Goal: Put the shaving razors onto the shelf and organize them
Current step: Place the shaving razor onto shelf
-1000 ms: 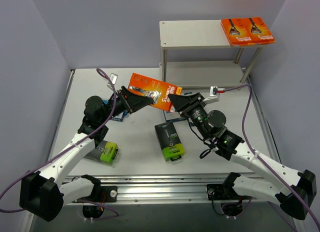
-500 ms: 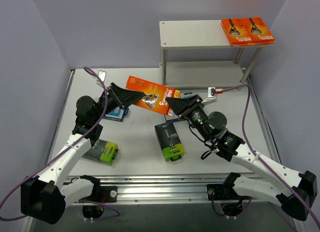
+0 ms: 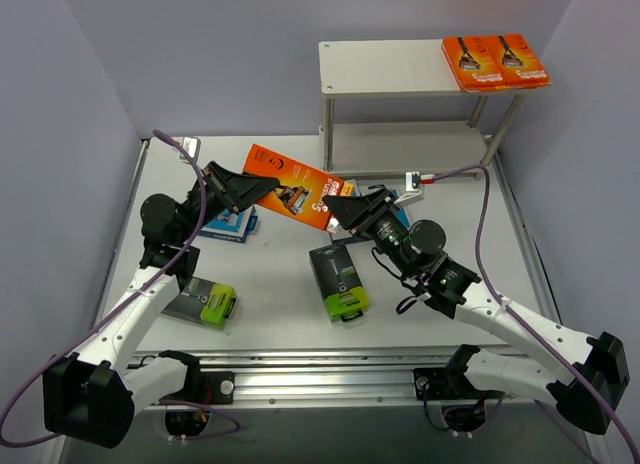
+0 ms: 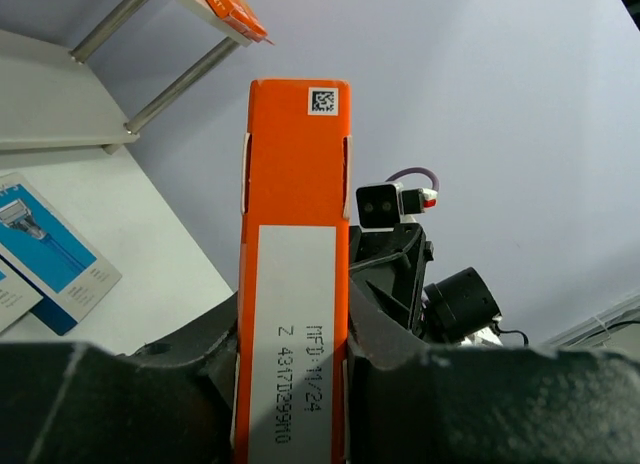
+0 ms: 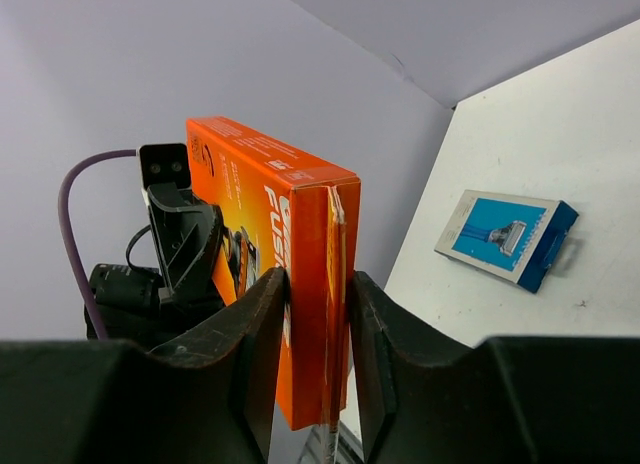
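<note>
an orange pack [image 3: 292, 184] hangs in the air over the counter [image 3: 270, 274], in front of the shelf [image 3: 385, 69] and off to its left. the left jaws pinch one end of it and the right jaws pinch the other end. the left jaws are closed tight on this pack and the right jaws, still on it, are starting to open, so two arms have it at once.

two orange packs [image 3: 495, 62] lie side by side on the right end of the top board. that part looks done. no pack shows on the low board [image 3: 410, 144]. the held pack is not on the shelf yet. one black pack [image 3: 340, 281] lies near the middle of the counter and one more [image 3: 205, 304] lies by the left arm. a blue pack [image 3: 230, 225] peeks out from under that arm. so most of the job seems left to do.

only the top view shows the whole shelf top and the black packs. the left wrist view shows the thin edge of the orange pack [image 4: 295, 234], with a white label and a small square code, and a blue pack [image 4: 55, 252] flat on the counter. the right wrist view shows the wide face of the orange pack [image 5: 260, 209], and a blue pack [image 5: 505, 234] lying alone.
</note>
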Action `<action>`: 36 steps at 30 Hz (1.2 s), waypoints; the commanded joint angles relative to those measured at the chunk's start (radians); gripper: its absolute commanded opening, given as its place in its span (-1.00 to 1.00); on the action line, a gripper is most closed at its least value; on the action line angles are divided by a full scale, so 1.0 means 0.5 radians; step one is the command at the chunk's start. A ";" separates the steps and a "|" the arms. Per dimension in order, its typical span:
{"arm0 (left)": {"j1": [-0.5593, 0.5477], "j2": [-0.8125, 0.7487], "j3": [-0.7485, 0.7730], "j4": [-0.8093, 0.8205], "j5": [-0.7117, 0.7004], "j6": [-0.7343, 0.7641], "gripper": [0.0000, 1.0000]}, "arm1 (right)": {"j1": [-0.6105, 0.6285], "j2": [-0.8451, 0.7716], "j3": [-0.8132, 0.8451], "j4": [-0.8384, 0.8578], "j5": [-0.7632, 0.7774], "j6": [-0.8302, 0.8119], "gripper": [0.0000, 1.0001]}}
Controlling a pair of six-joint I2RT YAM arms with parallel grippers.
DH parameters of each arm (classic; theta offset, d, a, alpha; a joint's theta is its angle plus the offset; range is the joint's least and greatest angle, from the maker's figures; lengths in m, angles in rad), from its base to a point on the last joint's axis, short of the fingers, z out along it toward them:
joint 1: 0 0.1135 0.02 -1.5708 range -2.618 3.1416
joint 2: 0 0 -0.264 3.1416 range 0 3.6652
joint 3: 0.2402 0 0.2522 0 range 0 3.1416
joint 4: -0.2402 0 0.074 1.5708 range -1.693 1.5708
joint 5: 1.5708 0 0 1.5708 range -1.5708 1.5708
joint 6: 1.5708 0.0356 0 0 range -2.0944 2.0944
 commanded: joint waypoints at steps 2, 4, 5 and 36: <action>0.001 0.041 0.056 0.241 0.152 0.002 -0.65 | 0.025 0.054 0.022 0.166 -0.268 -0.044 -0.42; 0.007 0.066 0.060 0.284 0.180 -0.035 -0.66 | 0.025 0.082 0.028 0.187 -0.320 -0.041 -0.35; 0.013 0.075 0.066 0.321 0.183 -0.050 -0.65 | 0.025 0.091 0.031 0.206 -0.341 -0.041 -0.32; 0.161 0.421 0.422 0.140 0.686 -0.007 -0.67 | 0.019 0.066 0.016 0.221 -0.538 -0.093 -0.21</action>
